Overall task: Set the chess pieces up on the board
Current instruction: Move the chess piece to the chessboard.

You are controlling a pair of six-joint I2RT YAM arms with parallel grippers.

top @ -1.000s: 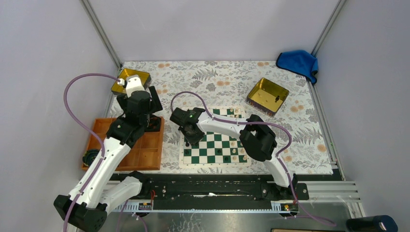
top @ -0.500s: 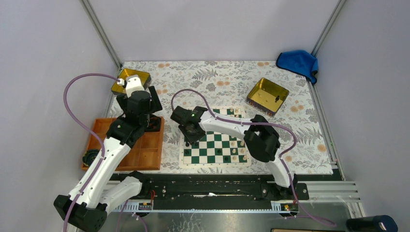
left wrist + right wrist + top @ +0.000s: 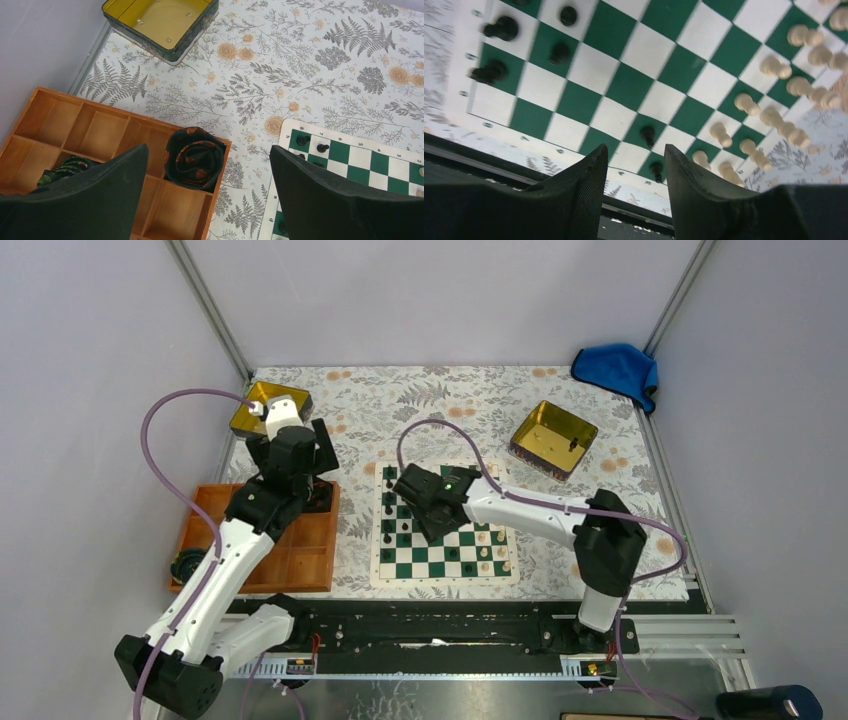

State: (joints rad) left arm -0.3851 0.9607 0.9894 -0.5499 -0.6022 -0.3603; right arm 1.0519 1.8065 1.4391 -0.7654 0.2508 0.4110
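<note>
Fingers of the left gripper (image 3: 209, 155) hang spread wide and empty over the orange tray (image 3: 100, 135), seemingly parked clear of the play. Rightward on the desk (image 3: 450, 410), the board (image 3: 445, 580) carries the chess pieces (image 3: 389, 538) along its left edge, opposite the cream pieces (image 3: 487, 558). Above it the right gripper (image 3: 635, 150) has its fingers parted, grasping nothing, which suits a piece left standing.

Most middle squares of the board (image 3: 659, 65) lie bare between the black chess pieces (image 3: 499, 28) along one edge and the cream pieces (image 3: 774, 117) along the opposite one; the right arm (image 3: 520, 505) crosses above its right half; a bare strip of floral table (image 3: 355, 530) separates it from the orange tray (image 3: 300, 570).
</note>
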